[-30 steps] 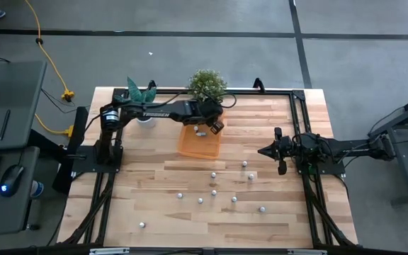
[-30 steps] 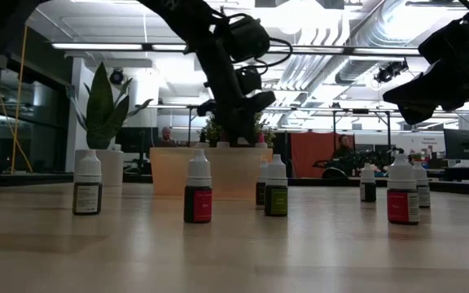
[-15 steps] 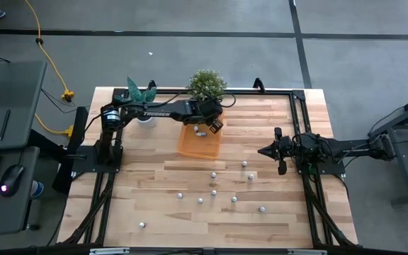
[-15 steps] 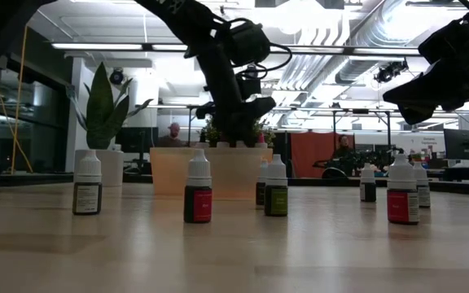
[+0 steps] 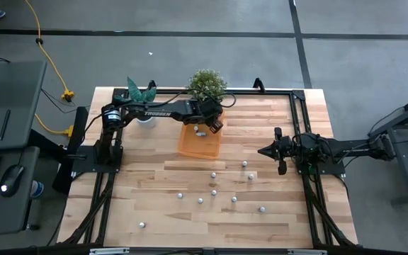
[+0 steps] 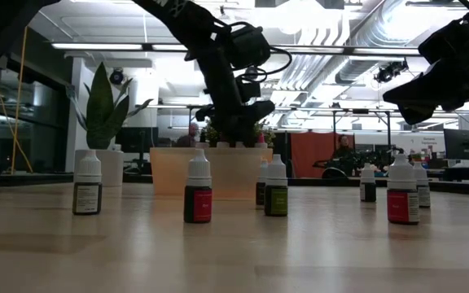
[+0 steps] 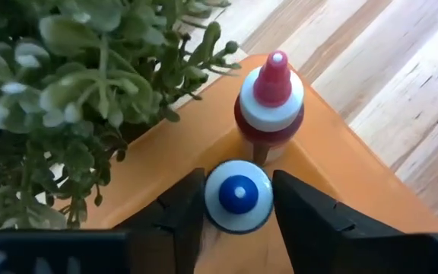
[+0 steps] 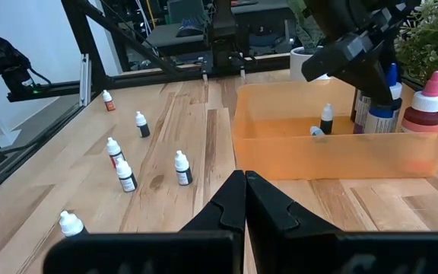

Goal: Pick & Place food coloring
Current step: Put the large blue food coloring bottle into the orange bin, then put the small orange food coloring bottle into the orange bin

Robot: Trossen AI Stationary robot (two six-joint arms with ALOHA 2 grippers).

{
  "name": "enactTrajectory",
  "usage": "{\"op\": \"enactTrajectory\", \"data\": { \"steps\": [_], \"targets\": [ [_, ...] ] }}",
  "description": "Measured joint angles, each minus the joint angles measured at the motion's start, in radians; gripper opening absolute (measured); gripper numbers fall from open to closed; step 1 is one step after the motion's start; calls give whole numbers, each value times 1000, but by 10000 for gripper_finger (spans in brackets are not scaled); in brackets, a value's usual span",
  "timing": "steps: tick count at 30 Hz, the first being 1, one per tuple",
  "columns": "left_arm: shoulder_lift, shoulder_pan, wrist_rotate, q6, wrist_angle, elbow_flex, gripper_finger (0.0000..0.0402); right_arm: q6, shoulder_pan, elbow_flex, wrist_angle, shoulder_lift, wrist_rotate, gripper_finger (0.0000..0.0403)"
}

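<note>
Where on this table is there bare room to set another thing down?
The wood between the orange tray and the left arm's base lies bare, as does the strip along the table's near edge, apart from one lone bottle. The middle is crowded with scattered food coloring bottles, and the tray's far end is taken by the left gripper.

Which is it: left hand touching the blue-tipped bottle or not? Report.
Cannot tell. Left wrist view: the left hand closely flanks the blue-tipped bottle, neither gap nor contact plain.
</note>
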Motion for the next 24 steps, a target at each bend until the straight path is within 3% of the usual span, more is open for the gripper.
{"op": "enactTrajectory", "data": {
  "steps": [15, 24],
  "targets": [
    [0, 0, -78, 79, 7, 0, 193, 0, 0, 0, 0, 0, 0, 0],
    [-3, 0, -20, 95, 34, -1, 233, 0, 0, 0, 0, 0, 0, 0]
  ]
}}
